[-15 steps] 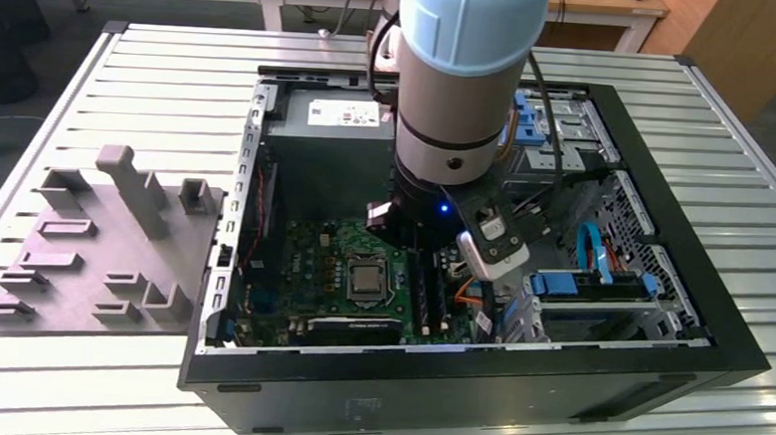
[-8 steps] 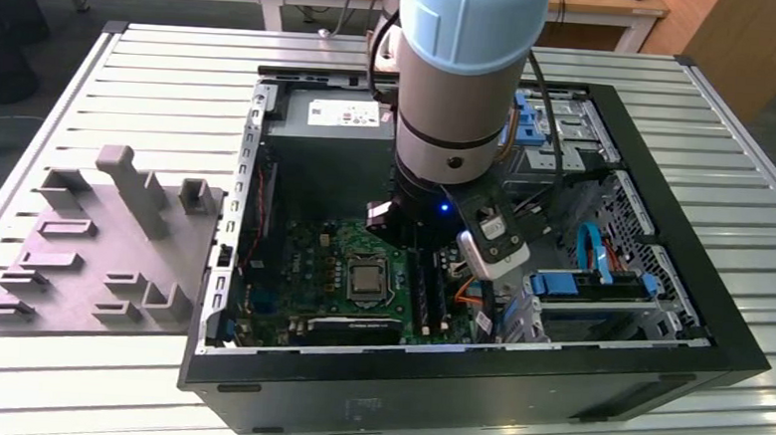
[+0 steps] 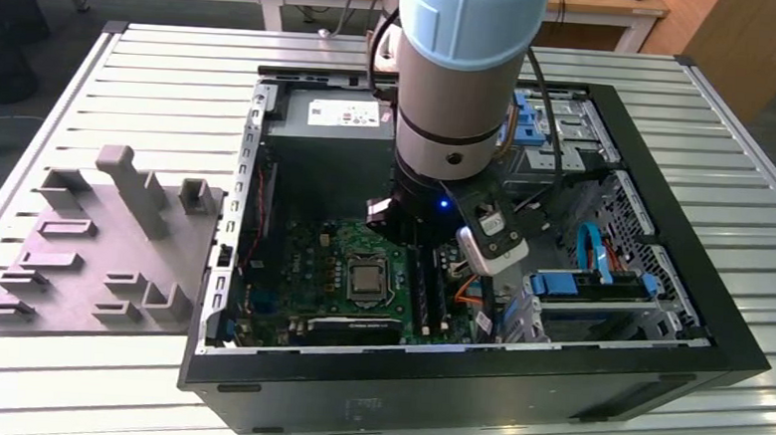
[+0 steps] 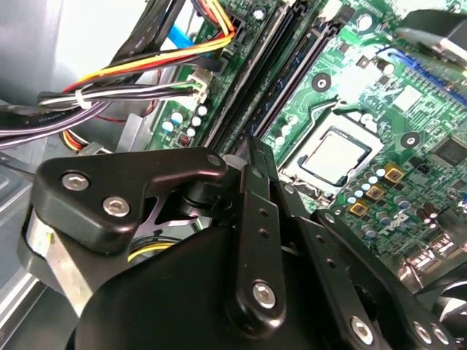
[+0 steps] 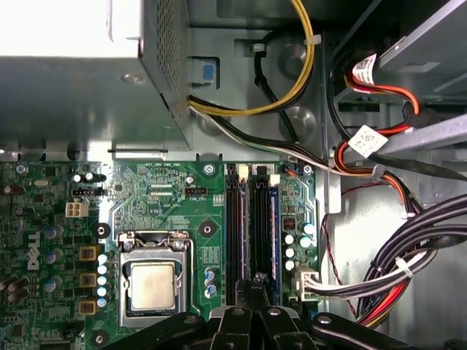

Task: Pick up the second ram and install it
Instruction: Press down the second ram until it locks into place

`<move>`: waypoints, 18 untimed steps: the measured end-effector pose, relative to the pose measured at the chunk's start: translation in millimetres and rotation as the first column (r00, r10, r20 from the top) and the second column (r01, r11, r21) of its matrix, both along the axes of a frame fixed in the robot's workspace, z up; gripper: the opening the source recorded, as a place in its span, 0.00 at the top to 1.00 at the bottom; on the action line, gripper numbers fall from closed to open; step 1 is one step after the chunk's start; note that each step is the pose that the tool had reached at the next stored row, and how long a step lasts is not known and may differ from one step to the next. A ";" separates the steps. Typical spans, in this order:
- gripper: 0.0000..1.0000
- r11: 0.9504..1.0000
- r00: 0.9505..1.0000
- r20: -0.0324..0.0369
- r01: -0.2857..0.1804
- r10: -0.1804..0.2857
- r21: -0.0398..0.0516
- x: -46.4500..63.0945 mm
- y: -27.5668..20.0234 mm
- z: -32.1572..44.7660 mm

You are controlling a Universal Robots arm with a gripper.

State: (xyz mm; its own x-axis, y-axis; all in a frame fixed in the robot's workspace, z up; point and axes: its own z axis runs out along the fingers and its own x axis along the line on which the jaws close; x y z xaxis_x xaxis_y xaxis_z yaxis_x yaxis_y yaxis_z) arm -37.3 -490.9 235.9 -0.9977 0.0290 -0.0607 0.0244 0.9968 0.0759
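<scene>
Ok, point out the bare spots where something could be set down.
Free: the slatted table behind the grey fixture block, and its strip off the computer case at the exterior view's right. Crowded: inside the case, around the green board, the cables and the tool.

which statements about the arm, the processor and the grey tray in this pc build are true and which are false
1. The arm reaches down into the open computer case. True.
2. A fan cooler covers the processor. False: the processor's bare metal top shows in both wrist views.
3. The grey fixture tray lies on the slatted table, at the exterior view's left of the case. True.
4. The gripper hangs over the fixture tray. False: it is inside the case, at the memory slots beside the processor.
</scene>
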 end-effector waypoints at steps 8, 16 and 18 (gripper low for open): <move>0.89 1.000 1.000 0.000 0.000 0.000 0.001 0.0 11.4 -0.7; 0.89 1.000 1.000 0.000 0.000 0.000 0.001 0.0 22.2 -2.0; 0.89 1.000 1.000 0.000 0.000 0.000 0.001 0.0 25.5 -2.4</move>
State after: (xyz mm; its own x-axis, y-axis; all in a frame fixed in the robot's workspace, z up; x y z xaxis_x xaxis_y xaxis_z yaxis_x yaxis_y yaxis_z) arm -37.4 -465.4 233.5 -0.9977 0.0292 -0.0606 0.0244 0.9967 0.0770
